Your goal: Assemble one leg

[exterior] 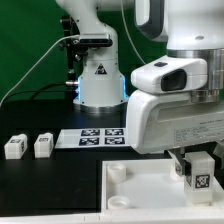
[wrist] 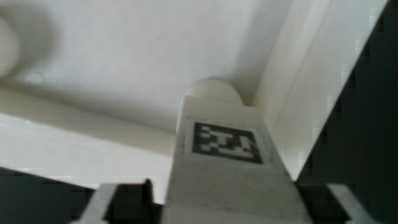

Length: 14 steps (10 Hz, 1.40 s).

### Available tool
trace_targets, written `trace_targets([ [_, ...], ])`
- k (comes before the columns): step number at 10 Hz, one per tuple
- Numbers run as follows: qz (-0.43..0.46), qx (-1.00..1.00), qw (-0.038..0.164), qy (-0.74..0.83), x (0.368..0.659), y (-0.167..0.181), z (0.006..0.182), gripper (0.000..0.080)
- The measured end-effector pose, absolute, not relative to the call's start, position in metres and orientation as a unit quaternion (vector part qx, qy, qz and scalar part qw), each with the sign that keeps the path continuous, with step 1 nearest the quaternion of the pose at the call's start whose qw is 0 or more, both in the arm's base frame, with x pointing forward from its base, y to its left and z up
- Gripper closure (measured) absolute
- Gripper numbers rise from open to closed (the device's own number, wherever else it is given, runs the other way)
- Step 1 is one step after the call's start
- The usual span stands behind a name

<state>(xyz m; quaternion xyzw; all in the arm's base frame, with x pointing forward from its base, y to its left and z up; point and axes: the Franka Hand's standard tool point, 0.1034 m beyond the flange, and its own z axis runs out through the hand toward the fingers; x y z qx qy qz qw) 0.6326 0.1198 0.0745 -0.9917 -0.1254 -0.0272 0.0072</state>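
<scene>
**Exterior view:** At the lower right of the frame, a leg is between the still open, closing fingers of the gripper, its tag turned to the camera. It is at the right part of the white panel; contact cannot be told. Bare panel is left open toward the frame's left. A loose leg and a second loose leg are seen at centre left, near the marker board.

**Wrist view:** The leg is between both fingers, not yet clamped, its rounded end close beside the panel's raised edge.
</scene>
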Motion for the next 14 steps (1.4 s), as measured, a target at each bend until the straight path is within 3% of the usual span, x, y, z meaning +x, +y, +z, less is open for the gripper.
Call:
trace_targets([
  [4, -0.024, -0.998, 0.016, 0.063, 0.6326, 0.1192, 0.0744, 0.0508],
  [6, -0.024, -0.972, 0.024, 0.231, 0.6320, 0.1175, 0.0733, 0.0508],
  [11, 0.009, -0.788, 0.061, 0.613, 0.6297, 0.1186, 0.0713, 0.0506],
  [14, 0.021, -0.709, 0.064, 0.702, 0.6292, 0.1230, 0.0716, 0.0506],
])
